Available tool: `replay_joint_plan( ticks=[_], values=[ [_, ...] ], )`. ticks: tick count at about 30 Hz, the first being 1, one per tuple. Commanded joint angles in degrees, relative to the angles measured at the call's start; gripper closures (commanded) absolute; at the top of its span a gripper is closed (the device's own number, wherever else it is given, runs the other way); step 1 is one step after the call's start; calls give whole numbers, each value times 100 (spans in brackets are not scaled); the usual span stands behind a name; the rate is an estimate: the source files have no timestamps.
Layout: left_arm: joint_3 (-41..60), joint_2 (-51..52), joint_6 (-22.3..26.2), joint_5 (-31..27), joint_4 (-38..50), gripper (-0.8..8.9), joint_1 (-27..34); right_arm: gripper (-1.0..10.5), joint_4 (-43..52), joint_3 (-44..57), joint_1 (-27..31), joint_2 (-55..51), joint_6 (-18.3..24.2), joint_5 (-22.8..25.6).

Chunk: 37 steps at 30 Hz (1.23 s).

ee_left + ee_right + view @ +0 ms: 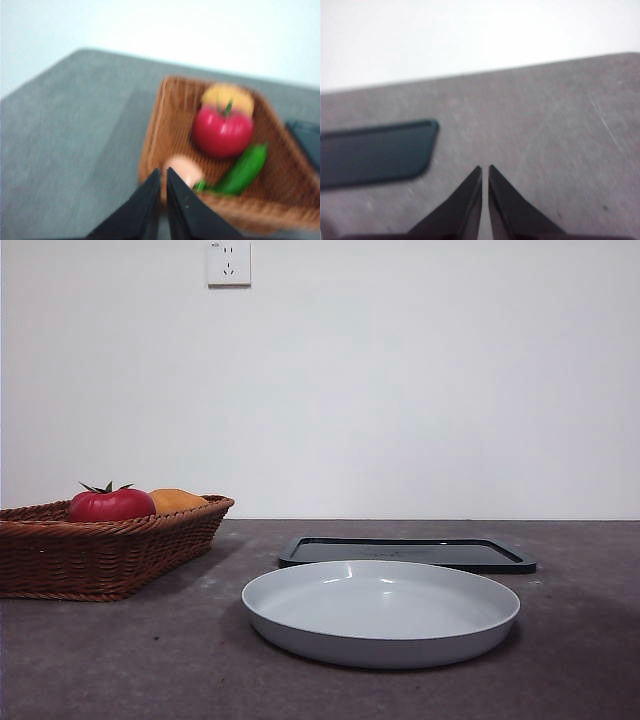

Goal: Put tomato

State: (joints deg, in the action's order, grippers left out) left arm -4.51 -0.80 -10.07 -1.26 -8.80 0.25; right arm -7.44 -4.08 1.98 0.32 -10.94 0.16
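Observation:
The red tomato (110, 504) with a green calyx lies in a brown wicker basket (100, 550) at the left of the table. The left wrist view shows the tomato (222, 131) in the basket (170, 125), beside an orange-yellow fruit (227, 96), a green pepper (243, 168) and a pale round thing (182, 169). My left gripper (163, 171) is shut and empty, above the table just short of the basket's near rim. My right gripper (484, 169) is shut and empty above bare table. Neither gripper shows in the front view.
A grey round plate (380, 612) sits at the front middle of the table. A flat black tray (405, 553) lies behind it; it also shows in the right wrist view (370, 152). The orange-yellow fruit (176, 500) lies behind the tomato.

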Motion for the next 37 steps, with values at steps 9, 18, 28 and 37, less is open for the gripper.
replay_joint_plan(
  ticks=[9,18,28,37],
  values=[
    [-1670,-1211,-354,151,-92,796,-96,935,-1049,-1694,-4,901,-955,-579],
    [-3414,-2940,-608,1185,-1005,796,-389,935,-2072,-3067,-203,2304,-767,-1711],
    [-4664,-4673,-535,2911,-1808,796,-946,935,-2809,-4253,-1058,3729,-258,-2033],
    [-4907,-5482,-238,3560,-2684,794,-1873,935,-3193,-4802,-2286,4800,-92,-2013]
  ],
)
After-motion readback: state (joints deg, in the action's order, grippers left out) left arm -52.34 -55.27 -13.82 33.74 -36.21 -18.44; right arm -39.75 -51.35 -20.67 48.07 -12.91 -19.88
